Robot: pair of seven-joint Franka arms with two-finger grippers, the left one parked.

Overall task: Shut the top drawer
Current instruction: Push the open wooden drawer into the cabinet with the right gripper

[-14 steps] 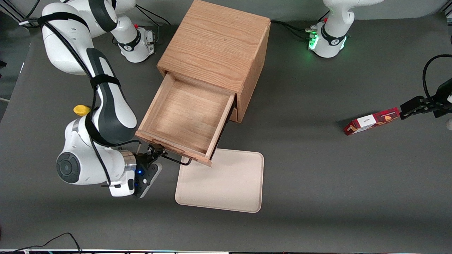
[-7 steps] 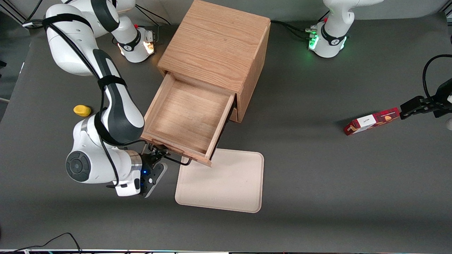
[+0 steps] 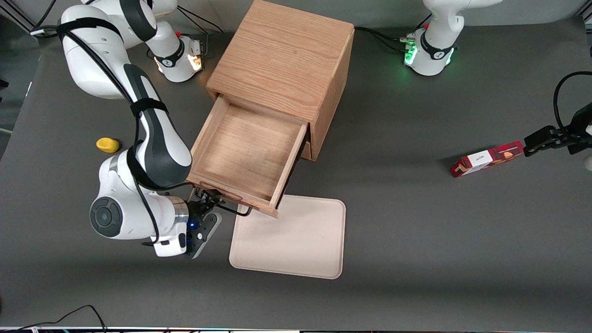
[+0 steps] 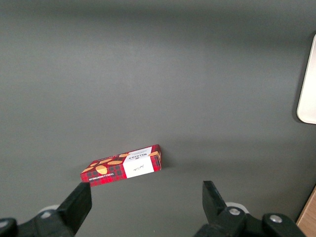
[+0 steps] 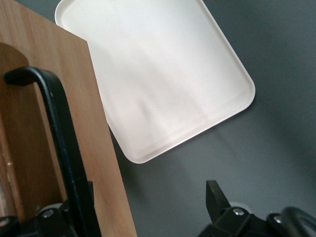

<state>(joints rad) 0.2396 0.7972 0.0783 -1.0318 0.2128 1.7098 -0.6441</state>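
Observation:
The oak cabinet [image 3: 282,55] stands mid-table. Its top drawer [image 3: 245,148] is pulled far out and empty. The drawer's thin black handle [image 3: 233,212] runs along its front, which faces the front camera. My gripper [image 3: 209,203] is at the drawer front, at the handle's end toward the working arm. In the right wrist view the gripper [image 5: 148,210] is open. One fingertip [image 5: 79,210] sits against the wooden drawer front [image 5: 101,163] beside the handle [image 5: 61,143]. The other fingertip [image 5: 216,197] hangs over bare table. Nothing is held.
A cream tray [image 3: 291,238] lies flat on the table just in front of the open drawer, partly under its corner; it also shows in the right wrist view [image 5: 163,84]. A small yellow object [image 3: 107,144] lies beside my arm. A red box [image 3: 488,158] lies toward the parked arm's end.
My arm and gripper have shifted only very slightly, still at the drawer front. The drawer has hardly moved.

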